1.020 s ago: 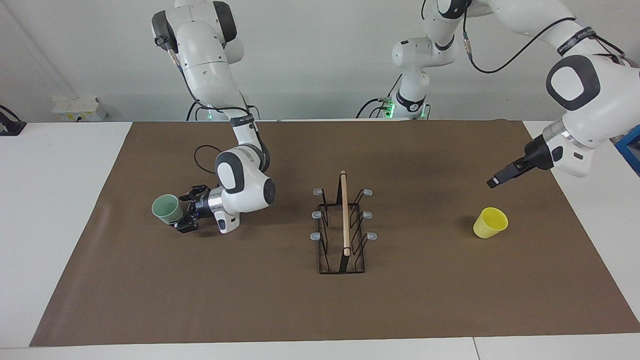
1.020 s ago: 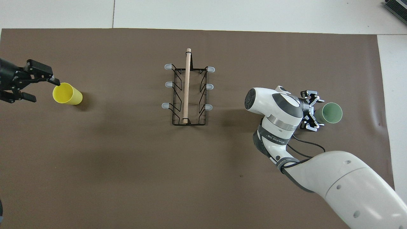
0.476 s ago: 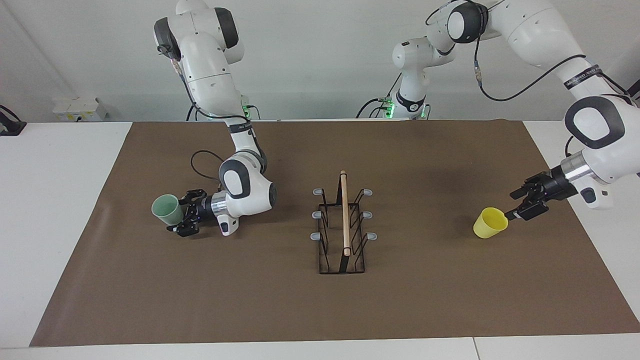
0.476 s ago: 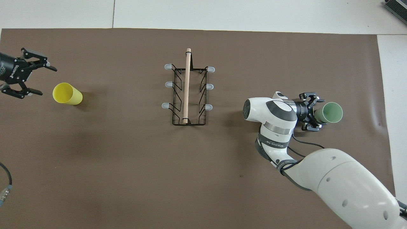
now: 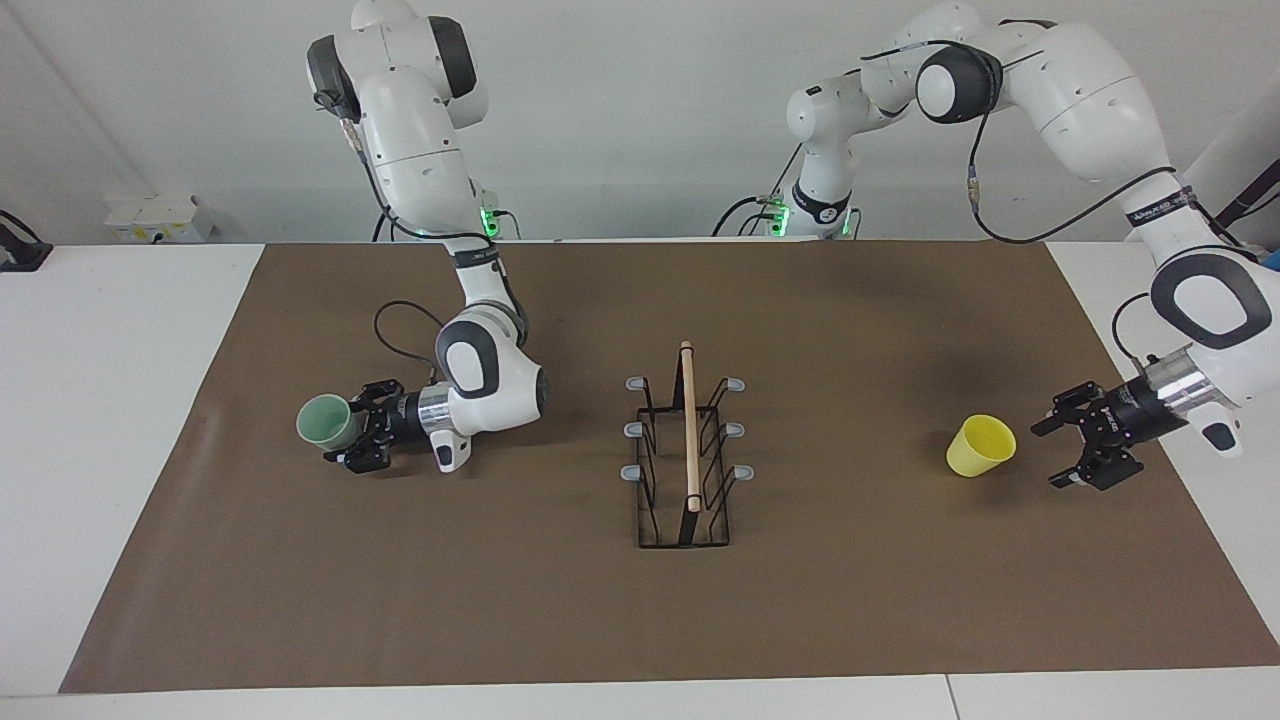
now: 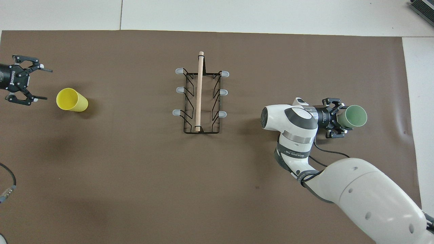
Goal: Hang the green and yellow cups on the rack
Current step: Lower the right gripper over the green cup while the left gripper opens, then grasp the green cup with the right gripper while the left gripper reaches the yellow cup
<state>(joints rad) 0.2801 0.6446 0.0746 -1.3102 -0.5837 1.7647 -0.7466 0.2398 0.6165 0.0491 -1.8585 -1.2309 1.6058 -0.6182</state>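
Brown matting point(image 5: 800, 600) covers the white worktop point(image 5: 120, 400). At its middle stands the rack point(image 5: 686, 460), every grey-tipped peg bare. Toward the right arm's end, the right end effector point(image 5: 352, 437) lies low and sideways, its fingers closing around the base of the green cup point(image 5: 322, 422), whose empty mouth faces away from the rack. Toward the left arm's end, the empty yellow cup point(image 5: 980, 446) stands upright, with the left end effector point(image 5: 1078, 446) just beside it, fingers spread wide, holding nothing. Lettering on both arms is unreadable.
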